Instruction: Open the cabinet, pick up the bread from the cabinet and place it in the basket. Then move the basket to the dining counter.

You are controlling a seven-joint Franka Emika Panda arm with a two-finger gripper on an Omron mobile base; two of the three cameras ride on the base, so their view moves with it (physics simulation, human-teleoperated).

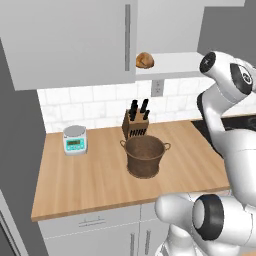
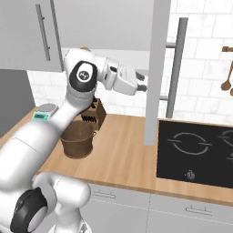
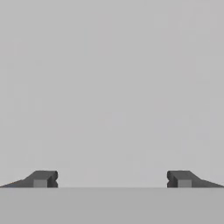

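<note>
The cabinet (image 1: 65, 40) hangs above the worktop. Its right door (image 2: 154, 68) is swung open and shows edge-on in the right base view, its bar handle (image 2: 175, 68) on the far side. On the white shelf (image 1: 175, 64) lies the bread (image 1: 144, 60), a small golden-brown loaf. The basket (image 1: 145, 156), dark brown and woven, stands below on the worktop and holds nothing. My gripper (image 2: 142, 83) is open and holds nothing, level with the shelf and close to the open door's inner face. In the hand view the fingertips (image 3: 41, 178) stand wide apart before a plain grey surface. The dining counter is out of view.
A wooden knife block (image 1: 136, 122) stands just behind the basket. A small kitchen scale (image 1: 75, 139) sits at the left of the wood worktop (image 1: 90, 180). A black hob (image 2: 195, 152) lies to the right, with ladles (image 2: 226, 77) on the tiled wall.
</note>
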